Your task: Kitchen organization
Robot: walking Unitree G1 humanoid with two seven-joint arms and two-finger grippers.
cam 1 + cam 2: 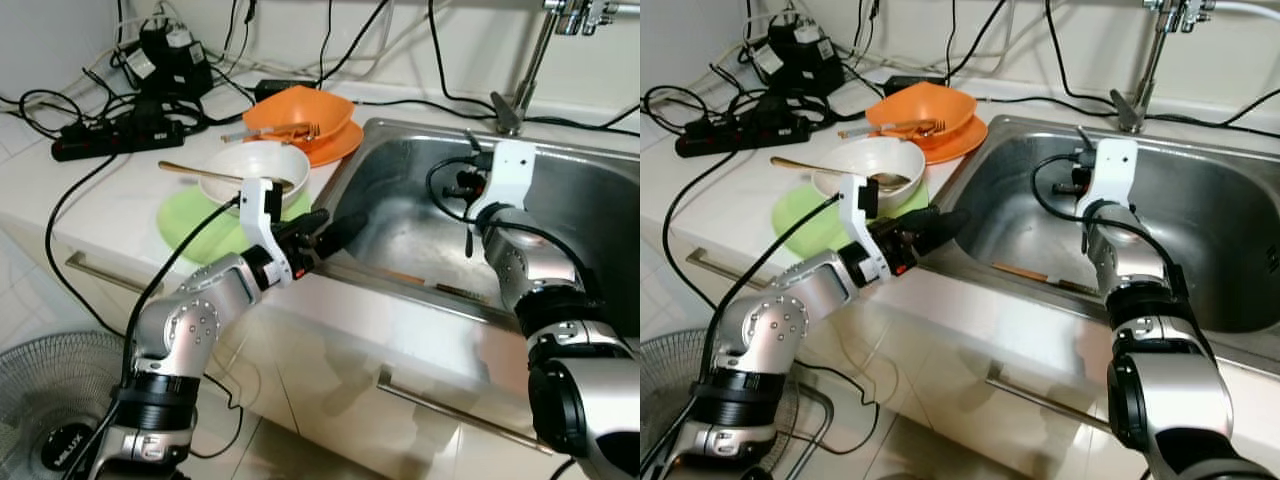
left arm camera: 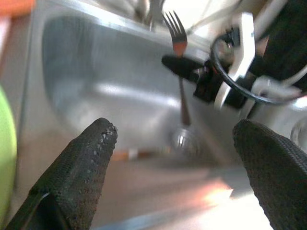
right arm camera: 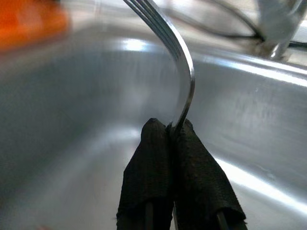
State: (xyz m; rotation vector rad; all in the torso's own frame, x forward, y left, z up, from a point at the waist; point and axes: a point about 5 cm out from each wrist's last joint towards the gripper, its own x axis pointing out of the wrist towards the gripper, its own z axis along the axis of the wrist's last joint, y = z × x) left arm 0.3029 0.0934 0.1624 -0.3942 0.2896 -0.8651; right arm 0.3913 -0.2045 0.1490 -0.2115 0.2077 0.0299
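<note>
Now mid-step: right gripper [image 3: 173, 132] pinched tight on fork [image 3: 180, 72], held above sink [image 1: 600, 210] basin, tines up. Left gripper [image 2: 175, 143] spread wide, holding nothing, moving at sink's 9 o'clock rim. White bowl [image 1: 255, 165] with spoon [image 1: 190, 170] on green plate [image 1: 185, 225]; orange bowl [image 1: 300, 110] with cutlery at 11 o'clock of sink. Probably moving fork between sink and dishes; next calls for carrying it clear and releasing gently. Chopsticks [image 1: 440, 287] along near sink wall.
</note>
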